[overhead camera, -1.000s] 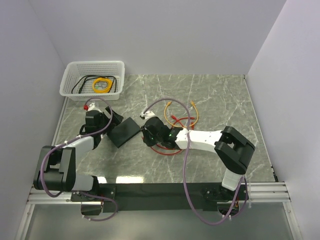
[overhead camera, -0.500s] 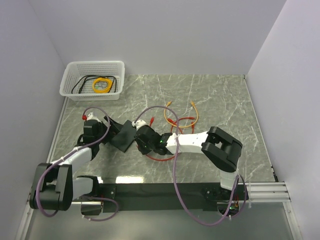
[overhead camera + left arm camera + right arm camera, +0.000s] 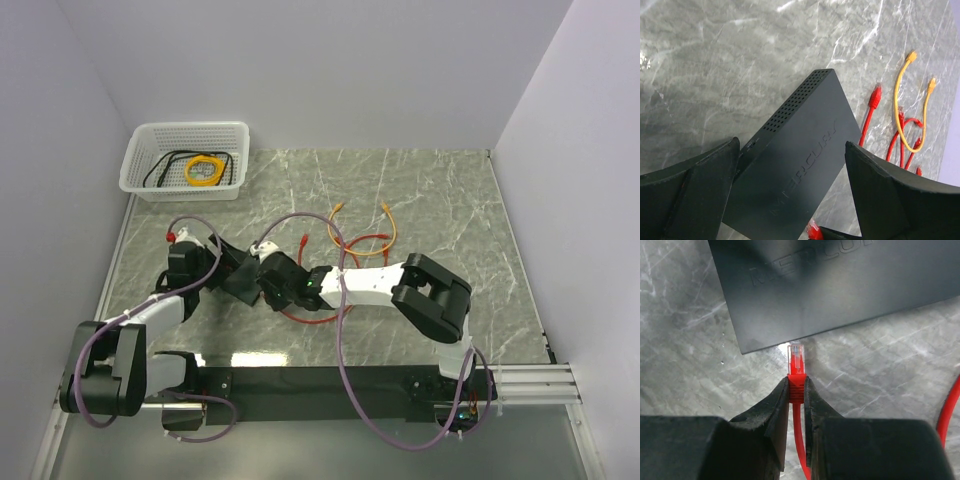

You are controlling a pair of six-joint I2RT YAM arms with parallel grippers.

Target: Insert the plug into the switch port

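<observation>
Grey-green marble table (image 3: 440, 200), plain white walls. Matte black box (image 3: 805, 150) has MERCURY embossed on the lid, w/ vent holes down one side. My left gripper (image 3: 792, 145) is clamped across it. Right gripper (image 3: 796, 390) pinches the plug (image 3: 796, 367) by its red boot, clear tip just short of the box edge. Can't see the switch port tbh. Loose red cords (image 3: 867, 115) + an orange-yellow cord (image 3: 897, 95) lie nearby, white mesh basket (image 3: 185, 160) in the far corner.

One black box (image 3: 805, 145), one white mesh basket (image 3: 140, 172)
</observation>
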